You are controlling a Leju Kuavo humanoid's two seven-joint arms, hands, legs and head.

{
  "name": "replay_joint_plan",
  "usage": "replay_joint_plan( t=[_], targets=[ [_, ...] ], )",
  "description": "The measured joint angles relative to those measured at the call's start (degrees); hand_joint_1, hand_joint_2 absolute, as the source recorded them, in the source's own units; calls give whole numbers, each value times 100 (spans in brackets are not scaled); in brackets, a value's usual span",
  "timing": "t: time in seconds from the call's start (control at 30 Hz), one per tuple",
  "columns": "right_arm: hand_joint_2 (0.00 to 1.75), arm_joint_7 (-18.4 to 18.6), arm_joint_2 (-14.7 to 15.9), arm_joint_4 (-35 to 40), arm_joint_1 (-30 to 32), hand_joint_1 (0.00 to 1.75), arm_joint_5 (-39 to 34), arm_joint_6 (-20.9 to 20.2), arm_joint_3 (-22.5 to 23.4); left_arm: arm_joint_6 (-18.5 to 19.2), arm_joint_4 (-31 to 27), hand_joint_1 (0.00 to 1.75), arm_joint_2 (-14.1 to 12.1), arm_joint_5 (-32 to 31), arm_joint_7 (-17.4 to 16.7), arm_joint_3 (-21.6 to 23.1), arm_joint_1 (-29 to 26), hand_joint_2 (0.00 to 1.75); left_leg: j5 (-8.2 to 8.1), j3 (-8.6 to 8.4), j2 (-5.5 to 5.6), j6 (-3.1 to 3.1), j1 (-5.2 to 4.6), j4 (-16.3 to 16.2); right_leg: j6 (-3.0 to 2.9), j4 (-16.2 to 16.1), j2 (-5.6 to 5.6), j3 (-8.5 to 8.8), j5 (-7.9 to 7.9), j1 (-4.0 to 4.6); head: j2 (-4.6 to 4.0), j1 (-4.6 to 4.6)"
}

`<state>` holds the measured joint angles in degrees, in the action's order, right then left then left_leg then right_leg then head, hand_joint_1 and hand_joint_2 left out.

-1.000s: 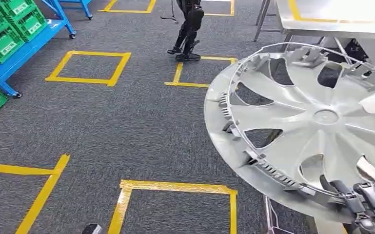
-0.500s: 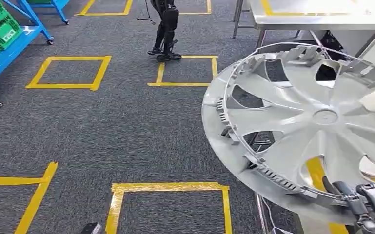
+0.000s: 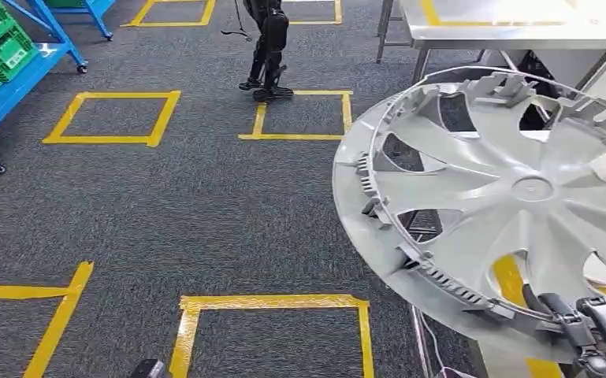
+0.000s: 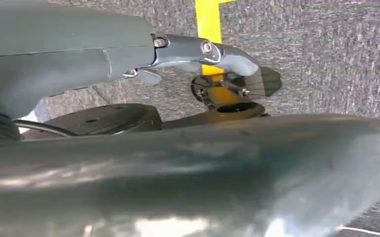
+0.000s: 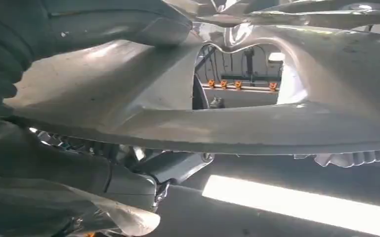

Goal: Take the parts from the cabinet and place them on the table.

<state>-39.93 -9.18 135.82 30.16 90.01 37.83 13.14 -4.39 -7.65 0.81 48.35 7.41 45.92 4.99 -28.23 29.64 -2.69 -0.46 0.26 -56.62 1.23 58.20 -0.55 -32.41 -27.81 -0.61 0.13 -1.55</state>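
Here the right hand [image 3: 591,331] grips the tilted hubcap's [image 3: 512,197] lower rim.

The right hand [image 5: 79,163] gripped the rim of a silver hubcap [image 5: 257,123], whose spoke opening framed orange fittings [image 5: 237,85] beyond; a bright strip [image 5: 301,205] lay beneath.

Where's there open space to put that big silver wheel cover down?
The steel table at upper right shows bare top beside its yellow tape, behind the wheel cover that the right hand grips. Carpet between the yellow squares is open. The blue rack with green crates is crowded.
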Motion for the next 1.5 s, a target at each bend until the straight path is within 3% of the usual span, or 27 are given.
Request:
replay_joint_plan(
  t=[0.67,0.83,0.93,0.97,1.0,1.03,1.07,1.13,1.17,1.2,1.23,1.3,1.33,1.37,1.4,1.47,1.5],
  targets=[
    [175,0,0,2,38,175,0,0,0,-203,0,0,11,-101,-66,133,43,0,-9,3,0,3,-27,-22,10,-1,-2,1,7,-29,0,0],
    [175,0,0,2,68,175,0,0,2,-225,0,0,11,-111,-68,155,44,0,-42,40,1,57,-42,-85,37,-7,-3,1,23,-49,0,4],
    [175,0,0,2,88,175,0,0,4,-236,0,0,11,-118,-68,157,42,0,-42,62,2,95,-58,-105,79,-20,-6,1,43,-62,0,2],
    [175,0,0,13,93,175,0,0,7,-238,0,0,11,-118,-68,157,43,0,-18,56,1,133,-59,-44,107,-50,-7,16,52,-57,0,4],
    [175,0,0,22,98,175,0,0,9,-238,0,0,35,-118,-68,157,42,0,56,-14,-10,159,12,73,123,-6,7,-43,10,-67,0,-4],
    [175,2,0,26,111,175,0,0,11,-238,0,0,48,-118,-68,160,49,0,77,-32,-14,185,7,109,137,131,30,-99,-111,-59,0,-9],
    [175,0,0,26,108,175,-2,0,13,-238,0,0,44,-118,-66,160,57,0,84,-15,-15,199,11,109,152,469,43,-256,-319,-58,0,-26],
    [175,0,0,26,111,175,-2,0,20,-240,0,0,44,-118,-68,160,51,0,83,-5,-18,198,8,103,197,1395,43,-685,-714,-82,0,-29],
    [175,0,0,26,120,175,0,0,22,-238,0,0,46,-118,-66,160,50,0,80,-5,-18,195,9,102,219,1662,42,-821,-759,-86,0,-39],
    [175,0,0,26,132,175,2,0,22,-238,0,0,57,-118,-68,160,50,0,74,-13,-17,185,17,99,237,1623,41,-815,-650,-101,0,-37],
    [175,0,0,26,133,175,2,0,22,-238,0,0,63,-118,-66,162,50,0,60,-20,-16,164,29,89,256,1350,38,-688,-442,-121,0,-39],
    [175,0,0,28,130,175,0,0,24,-238,0,0,77,-118,-61,164,51,0,-1,-37,-5,76,73,16,303,327,-8,-180,75,-169,0,-42],
    [175,0,0,24,116,175,2,0,24,-236,0,0,70,-118,-59,164,50,0,-41,-26,-3,17,50,-22,337,138,-38,-69,-73,-143,0,-44],
    [175,0,0,35,122,175,-2,0,22,-236,0,0,55,-116,-57,166,55,0,-84,18,0,-26,31,-124,213,65,7,0,-60,-136,0,-87],
    [175,0,0,42,140,175,0,0,28,-234,0,0,57,-116,-55,173,52,0,-94,33,0,-34,20,-123,148,77,9,-35,-44,-156,0,-48],
    [175,-2,0,44,154,175,4,0,37,-236,0,0,44,-109,-55,192,38,0,-58,29,6,95,16,-116,151,84,17,-38,-43,-144,0,-20],
    [175,0,0,44,157,175,2,0,42,-234,0,0,48,-109,-55,201,37,0,-43,28,6,121,13,-107,149,84,22,-37,-44,-139,0,-20]
  ],
)
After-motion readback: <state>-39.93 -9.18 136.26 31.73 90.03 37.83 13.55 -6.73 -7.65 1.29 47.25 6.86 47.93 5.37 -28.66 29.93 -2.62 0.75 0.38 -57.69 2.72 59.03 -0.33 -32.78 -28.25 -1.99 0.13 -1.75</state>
